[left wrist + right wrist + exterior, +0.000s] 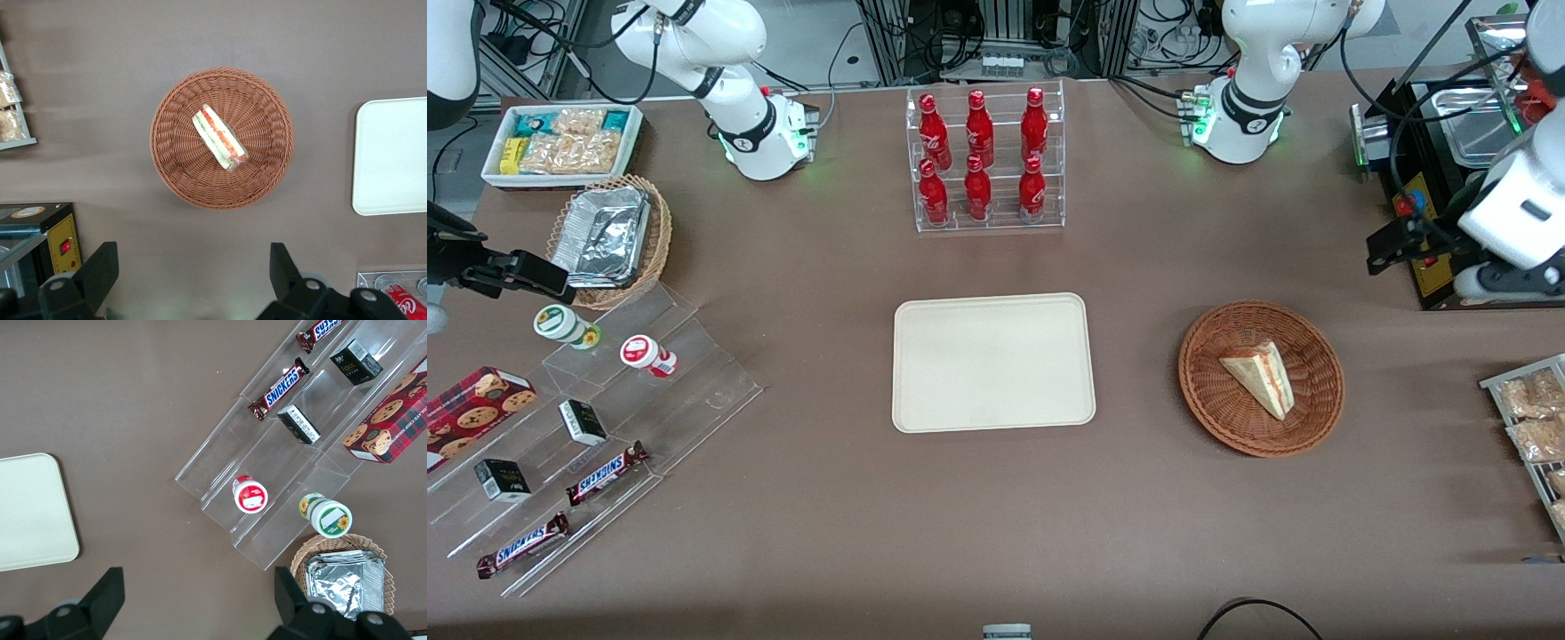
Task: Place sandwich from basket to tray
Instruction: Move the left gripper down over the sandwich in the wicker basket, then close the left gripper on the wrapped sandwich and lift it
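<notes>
Sandwich [1259, 377] lies in the wicker basket [1208, 391], slightly off centre toward 3 o'clock in the front view. Tray [992, 362] sits on the table at the basket's 9 o'clock, apart from it. Gripper [193, 277] hovers high above the table near the basket, fingers spread wide, holding nothing.

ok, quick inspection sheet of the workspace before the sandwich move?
Surface: brown table, flat.
Job's things: sandwich lies in the basket; tray bare, beside the basket toward the parked arm's end.
Clutter: red bottles in clear rack; snack box; foil in tan basket; acrylic steps with Snickers bars and small cups.
Tool: left tool open, raised above the table, not over the basket.
Cables: one loop at the table's near edge.
Surroundings: black appliance at the working arm's end.
</notes>
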Motion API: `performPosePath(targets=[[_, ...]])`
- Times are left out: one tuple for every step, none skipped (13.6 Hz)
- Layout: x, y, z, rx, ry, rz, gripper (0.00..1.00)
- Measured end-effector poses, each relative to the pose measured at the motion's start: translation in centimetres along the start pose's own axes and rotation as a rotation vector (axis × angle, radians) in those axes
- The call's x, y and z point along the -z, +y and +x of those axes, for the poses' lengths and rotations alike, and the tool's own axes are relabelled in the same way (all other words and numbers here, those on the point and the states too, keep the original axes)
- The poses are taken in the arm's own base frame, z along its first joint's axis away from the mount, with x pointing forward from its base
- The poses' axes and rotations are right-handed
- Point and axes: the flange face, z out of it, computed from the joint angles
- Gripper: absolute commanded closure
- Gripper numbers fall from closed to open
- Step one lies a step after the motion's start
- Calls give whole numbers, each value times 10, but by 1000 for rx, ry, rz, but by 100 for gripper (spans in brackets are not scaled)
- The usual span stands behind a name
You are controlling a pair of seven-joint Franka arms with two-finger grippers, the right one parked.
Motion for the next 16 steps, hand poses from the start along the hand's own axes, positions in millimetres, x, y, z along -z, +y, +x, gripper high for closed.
performPosePath(targets=[[-17, 0, 7, 1, -5, 0, 0], [-36, 1, 13, 10, -5, -1, 0], [-56, 2, 17, 33, 2, -1, 0], [-77, 5, 21, 69, 13, -3, 0], [-99, 9, 24, 111, 27, -5, 0], [-120, 15, 25, 153, 43, -9, 0], [-139, 21, 25, 201, 61, -14, 0], [-157, 26, 24, 254, 80, -21, 0], [-174, 28, 21, 305, 98, -28, 0], [-190, 30, 19, 349, 112, -35, 0], [-205, 31, 15, 388, 124, -42, 0], [-221, 31, 10, 419, 133, -47, 0], [-234, 31, 6, 441, 141, -52, 0], [-246, 31, 2, 457, 143, -55, 0], [-257, 31, 0, 467, 137, -55, 0], [-267, 31, 0, 472, 131, -55, 0]])
